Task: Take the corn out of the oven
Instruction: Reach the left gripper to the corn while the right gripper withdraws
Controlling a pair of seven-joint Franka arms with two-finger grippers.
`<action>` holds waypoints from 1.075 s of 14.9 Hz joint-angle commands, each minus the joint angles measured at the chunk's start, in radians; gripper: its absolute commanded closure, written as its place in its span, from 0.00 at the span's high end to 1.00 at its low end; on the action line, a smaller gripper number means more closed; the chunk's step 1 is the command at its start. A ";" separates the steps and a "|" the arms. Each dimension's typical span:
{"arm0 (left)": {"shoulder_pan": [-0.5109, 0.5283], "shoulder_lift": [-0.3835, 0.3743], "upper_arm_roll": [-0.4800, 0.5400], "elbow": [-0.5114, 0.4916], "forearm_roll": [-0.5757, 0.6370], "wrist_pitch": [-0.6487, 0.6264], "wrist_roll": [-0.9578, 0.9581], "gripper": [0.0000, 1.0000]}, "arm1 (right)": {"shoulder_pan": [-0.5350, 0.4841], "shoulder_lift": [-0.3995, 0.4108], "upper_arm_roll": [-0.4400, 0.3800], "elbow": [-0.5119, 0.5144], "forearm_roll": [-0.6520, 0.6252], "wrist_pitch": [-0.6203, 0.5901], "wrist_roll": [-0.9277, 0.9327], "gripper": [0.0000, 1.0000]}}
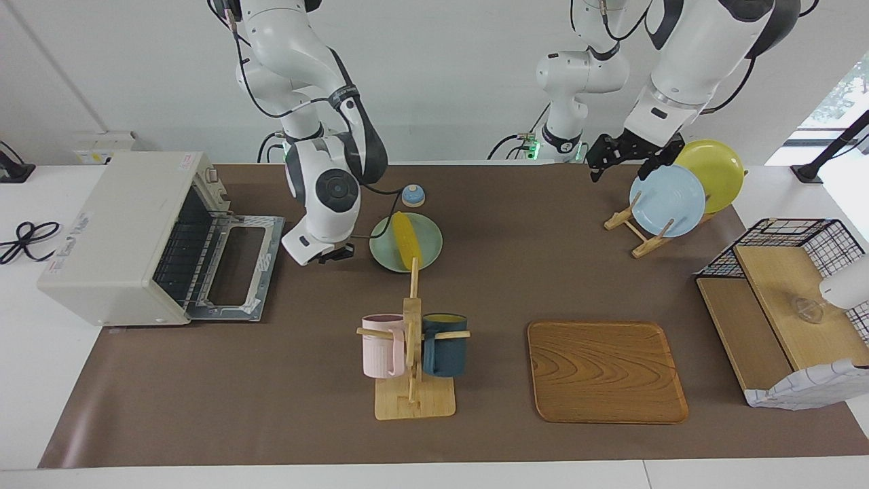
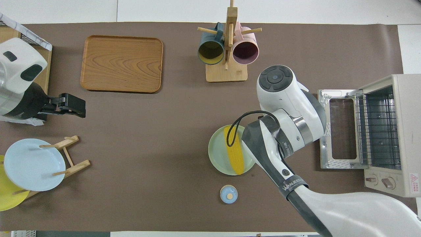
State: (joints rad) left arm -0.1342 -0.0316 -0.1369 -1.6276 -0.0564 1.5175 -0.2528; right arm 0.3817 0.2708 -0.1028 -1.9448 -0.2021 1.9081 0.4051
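Observation:
The corn (image 1: pixel 408 240) lies on a pale green plate (image 1: pixel 429 234) in the middle of the table; it also shows in the overhead view (image 2: pixel 234 151). The oven (image 1: pixel 115 231) stands at the right arm's end of the table. Its door (image 1: pixel 237 268) is folded down open, and the wire rack (image 2: pixel 375 131) inside looks bare. My right gripper (image 1: pixel 337 254) hangs low over the mat between the oven door and the green plate, apart from the corn. The arm hides it in the overhead view. My left gripper (image 1: pixel 604 159) moves high over the mat between the plate rack and the tray, holding nothing.
A mug tree (image 1: pixel 413 339) with a pink and a dark blue mug stands farther from the robots than the green plate. A wooden tray (image 1: pixel 606 371) lies beside it. A rack holds a blue plate (image 1: pixel 667 200) and a yellow one. A small blue knob (image 1: pixel 413 195) sits near the green plate.

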 commanded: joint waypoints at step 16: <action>-0.591 0.409 0.014 -0.110 -0.014 0.679 -0.733 1.00 | -0.170 -0.084 0.014 -0.210 -0.054 0.178 -0.184 0.00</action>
State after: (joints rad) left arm -0.6636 0.3047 -0.1444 -1.7494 -0.0851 2.1145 -0.8986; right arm 0.2384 0.2226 -0.1025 -2.1205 -0.2303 2.0639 0.2588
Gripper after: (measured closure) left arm 0.000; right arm 0.991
